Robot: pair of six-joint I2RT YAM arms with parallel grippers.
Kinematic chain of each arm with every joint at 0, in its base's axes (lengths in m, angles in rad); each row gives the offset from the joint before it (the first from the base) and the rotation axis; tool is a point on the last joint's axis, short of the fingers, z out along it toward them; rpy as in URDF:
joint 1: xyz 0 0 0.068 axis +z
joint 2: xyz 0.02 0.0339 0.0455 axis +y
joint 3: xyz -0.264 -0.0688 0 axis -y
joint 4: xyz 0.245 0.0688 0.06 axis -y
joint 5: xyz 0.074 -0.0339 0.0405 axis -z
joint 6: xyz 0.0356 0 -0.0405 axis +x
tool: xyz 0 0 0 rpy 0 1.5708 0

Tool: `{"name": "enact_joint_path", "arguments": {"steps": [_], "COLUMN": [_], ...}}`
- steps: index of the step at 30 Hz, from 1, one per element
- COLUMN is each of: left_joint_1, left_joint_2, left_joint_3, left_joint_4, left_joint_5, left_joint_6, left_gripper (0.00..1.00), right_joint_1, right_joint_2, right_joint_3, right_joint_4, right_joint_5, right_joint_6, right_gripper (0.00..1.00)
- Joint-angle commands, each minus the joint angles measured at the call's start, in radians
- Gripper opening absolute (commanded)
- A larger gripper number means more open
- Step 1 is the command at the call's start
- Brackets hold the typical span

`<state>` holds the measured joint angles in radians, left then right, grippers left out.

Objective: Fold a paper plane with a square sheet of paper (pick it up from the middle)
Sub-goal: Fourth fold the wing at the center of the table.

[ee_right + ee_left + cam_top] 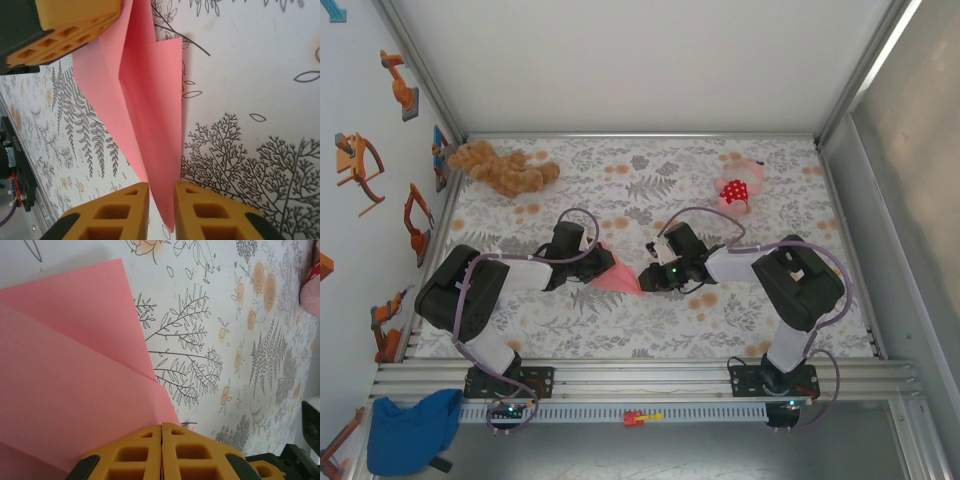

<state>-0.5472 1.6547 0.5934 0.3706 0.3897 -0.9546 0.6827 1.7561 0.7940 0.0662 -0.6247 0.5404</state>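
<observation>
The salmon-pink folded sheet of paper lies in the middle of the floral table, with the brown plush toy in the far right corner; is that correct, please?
Not quite: the top external view shows the brown plush toy in the far left corner. The salmon-pink folded sheet of paper does lie in the middle of the floral table.

The left arm [510, 272] and right arm [750, 262] reach inward, wrists low, nearly meeting. The left gripper [161, 426] is pressed closed, pinching the folded paper [65, 390]. The right gripper [161, 184] is slightly parted, straddling its tip.
</observation>
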Motion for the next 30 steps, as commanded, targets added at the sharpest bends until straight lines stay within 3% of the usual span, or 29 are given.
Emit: {"name": "enact_joint_path", "arguments": {"steps": [1, 8, 30], "left_joint_1": [0.006, 0.006, 0.006], "left_joint_2": [-0.018, -0.041, -0.027], "left_joint_3": [0.012, 0.006, 0.011], "left_joint_4": [-0.007, -0.013, -0.007], "left_joint_5": [0.014, 0.018, 0.027], "left_joint_6": [0.007, 0.015, 0.008], "left_gripper": [0.09, 0.10, 0.10], "right_joint_1": [-0.005, -0.005, 0.009], "right_joint_2": [-0.037, 0.041, 0.174], "right_joint_3": [0.044, 0.119, 0.203], "right_joint_4": [-0.037, -0.032, 0.050], "right_joint_5": [0.047, 0.009, -0.090], "right_joint_6": [-0.049, -0.073, -0.060], "right_gripper": [0.23, 0.30, 0.28]}}
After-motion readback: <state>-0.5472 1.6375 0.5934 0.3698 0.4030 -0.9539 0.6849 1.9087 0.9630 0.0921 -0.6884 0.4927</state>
